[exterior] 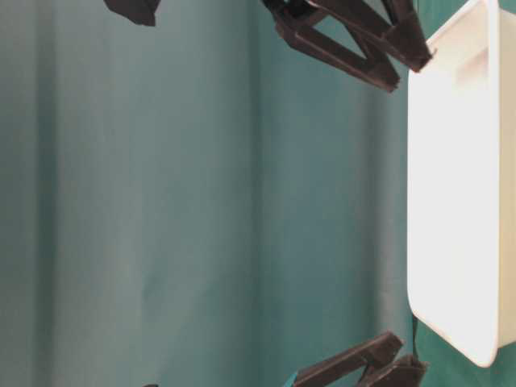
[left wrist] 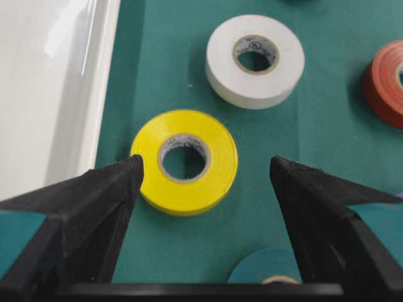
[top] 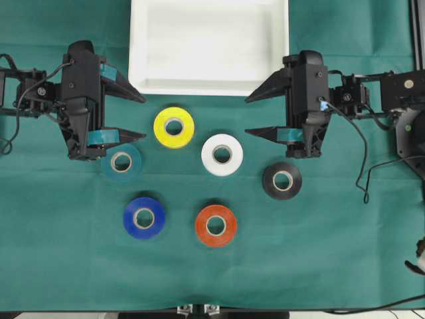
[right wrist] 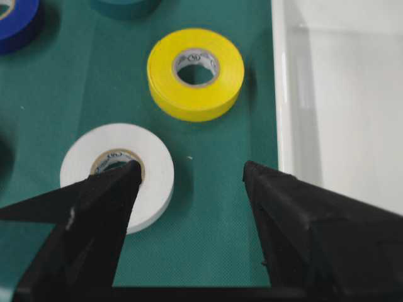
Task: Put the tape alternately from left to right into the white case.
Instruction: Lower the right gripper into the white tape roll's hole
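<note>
Six tape rolls lie flat on the green cloth: yellow, white, teal, black, blue and orange-red. The white case sits empty at the back centre. My left gripper hovers open just left of the yellow roll, which lies ahead between its fingers; the teal roll is under it. My right gripper is open right of the white roll, holding nothing, with the case beside it.
Green cloth covers the whole table. A black cable trails from the right arm onto the cloth at the right. The case's front rim lies close to both grippers' upper fingers.
</note>
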`<state>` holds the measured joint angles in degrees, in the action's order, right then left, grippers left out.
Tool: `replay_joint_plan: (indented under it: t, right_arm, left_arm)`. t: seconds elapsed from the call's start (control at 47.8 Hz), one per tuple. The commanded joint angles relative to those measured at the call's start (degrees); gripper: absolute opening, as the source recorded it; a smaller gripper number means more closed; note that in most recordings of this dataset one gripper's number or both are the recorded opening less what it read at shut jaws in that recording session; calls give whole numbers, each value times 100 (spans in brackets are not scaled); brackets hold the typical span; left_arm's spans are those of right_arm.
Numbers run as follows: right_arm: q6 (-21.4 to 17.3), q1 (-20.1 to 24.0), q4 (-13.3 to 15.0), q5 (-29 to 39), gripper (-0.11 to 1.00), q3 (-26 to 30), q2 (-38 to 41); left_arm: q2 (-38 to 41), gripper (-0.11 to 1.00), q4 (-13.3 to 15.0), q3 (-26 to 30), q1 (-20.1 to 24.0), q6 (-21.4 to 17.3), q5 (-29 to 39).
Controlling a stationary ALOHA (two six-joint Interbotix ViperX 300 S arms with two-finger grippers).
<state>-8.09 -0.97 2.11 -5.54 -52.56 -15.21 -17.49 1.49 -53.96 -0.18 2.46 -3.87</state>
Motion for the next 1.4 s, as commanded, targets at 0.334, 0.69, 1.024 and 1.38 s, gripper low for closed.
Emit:
replay_joint_plan:
  t: [0.334,0.69,1.024,1.38]
  right_arm:
    - [0,18,9,-18,77,132,-26]
    - [-70,519,9,-53,76,141,18]
    - [-185,958,9,9,76,308,387]
    - [-185,967,9,413,76,703,923]
  left_arm:
    - [-35,87,9,53,-18,0,-18]
    - [-35,87,9,44,-18,0,-18]
    - [-35,87,9,35,-18,0,-18]
    - [-35,87,9,26,-18,0,-18]
